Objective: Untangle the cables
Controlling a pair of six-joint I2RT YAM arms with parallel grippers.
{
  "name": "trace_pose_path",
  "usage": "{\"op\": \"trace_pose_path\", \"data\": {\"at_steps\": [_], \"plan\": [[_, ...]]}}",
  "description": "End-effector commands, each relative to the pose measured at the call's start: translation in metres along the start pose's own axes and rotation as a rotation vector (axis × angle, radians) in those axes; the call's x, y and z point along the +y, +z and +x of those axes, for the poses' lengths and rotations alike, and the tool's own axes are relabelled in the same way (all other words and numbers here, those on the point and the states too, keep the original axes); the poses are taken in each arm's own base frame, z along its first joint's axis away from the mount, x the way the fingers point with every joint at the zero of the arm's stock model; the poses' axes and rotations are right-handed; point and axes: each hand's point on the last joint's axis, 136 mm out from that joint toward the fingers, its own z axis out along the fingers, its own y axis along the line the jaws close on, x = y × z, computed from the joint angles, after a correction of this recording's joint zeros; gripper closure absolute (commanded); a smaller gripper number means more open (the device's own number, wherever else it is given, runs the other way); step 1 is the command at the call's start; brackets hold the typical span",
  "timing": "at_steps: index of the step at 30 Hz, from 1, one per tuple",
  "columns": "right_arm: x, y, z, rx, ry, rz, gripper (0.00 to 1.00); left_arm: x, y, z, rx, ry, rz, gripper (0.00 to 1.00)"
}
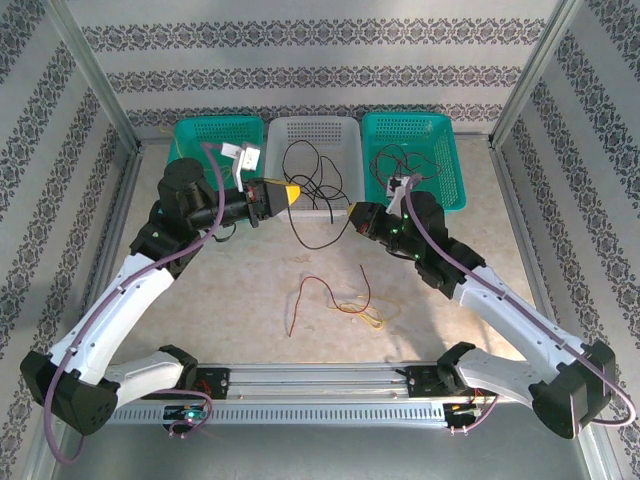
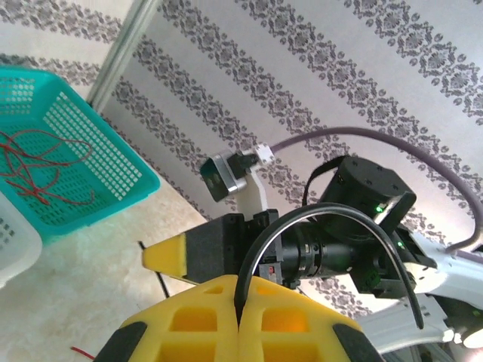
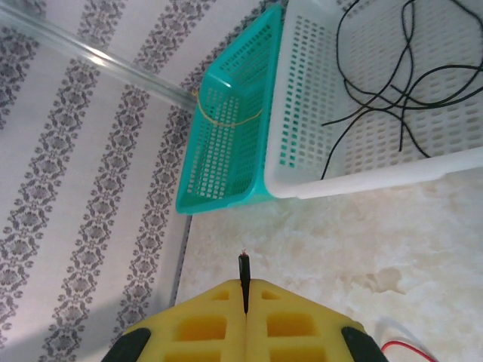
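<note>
A black cable point(image 1: 318, 243) sags between my two grippers above the table, just in front of the white basket point(image 1: 312, 122). My left gripper point(image 1: 290, 193) is shut on one part of it; in the left wrist view the cable point(image 2: 302, 219) arcs up out of the closed yellow jaws point(image 2: 241, 290). My right gripper point(image 1: 352, 212) is shut on the cable's end point(image 3: 243, 270), which sticks out of the closed jaws point(image 3: 245, 290). A red cable point(image 1: 310, 295) and a yellow cable point(image 1: 362, 308) lie loose on the table nearer the arm bases.
More black cables point(image 3: 392, 90) lie in the white basket. The right teal basket point(image 1: 440, 170) holds a red cable point(image 2: 38, 166). The left teal basket point(image 1: 200, 130) holds a yellow cable point(image 3: 226, 119). Frame posts and patterned walls close in the table.
</note>
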Motion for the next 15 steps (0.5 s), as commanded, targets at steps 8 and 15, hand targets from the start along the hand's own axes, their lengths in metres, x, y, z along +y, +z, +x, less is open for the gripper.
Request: {"op": "trace_pose_path", "data": {"at_steps": [8,15], "plan": [[-0.040,-0.029,-0.013,-0.131,0.170,0.010,1.00,0.103,-0.074,-0.046,-0.426,-0.114,-0.648,1.00],[-0.039,-0.029,-0.005,-0.077,0.118,0.031,0.75,0.079,-0.030,-0.076,-0.496,-0.194,-0.332,1.00]]}}
